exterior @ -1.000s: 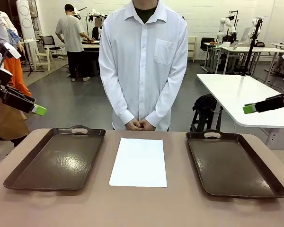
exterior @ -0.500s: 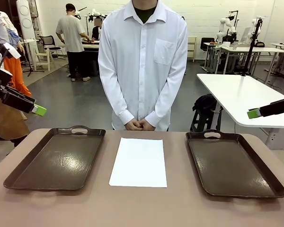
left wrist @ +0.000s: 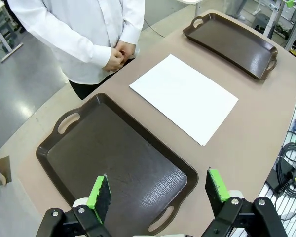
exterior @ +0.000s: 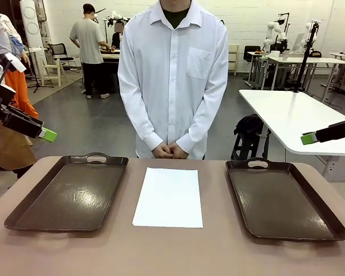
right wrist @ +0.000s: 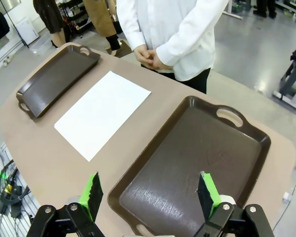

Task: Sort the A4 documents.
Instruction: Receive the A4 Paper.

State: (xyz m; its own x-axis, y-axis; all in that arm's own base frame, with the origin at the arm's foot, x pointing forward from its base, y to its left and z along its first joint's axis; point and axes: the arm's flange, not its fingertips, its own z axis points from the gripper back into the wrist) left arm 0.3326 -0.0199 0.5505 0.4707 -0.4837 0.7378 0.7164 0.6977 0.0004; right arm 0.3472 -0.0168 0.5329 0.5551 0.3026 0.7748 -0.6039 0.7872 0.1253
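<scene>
The A4 documents (exterior: 168,197) lie as a flat white stack in the middle of the brown table, between two dark brown handled trays; the paper also appears in the left wrist view (left wrist: 184,97) and the right wrist view (right wrist: 102,113). My left gripper (exterior: 46,135) hangs high at the left edge, above and outside the left tray (exterior: 69,192); in its own view (left wrist: 159,188) the jaws stand open with nothing between them. My right gripper (exterior: 308,138) hovers high at the right, above the right tray (exterior: 282,198), open and empty (right wrist: 150,191).
A person in a white shirt stands at the far edge behind the paper, hands (exterior: 169,151) clasped off the table. Both trays hold nothing. A white table (exterior: 299,115) stands beyond the right side. Bare tabletop runs along the near edge.
The right gripper has drifted slightly to the right and down. The left gripper, the paper and the person's hands have stayed where they were.
</scene>
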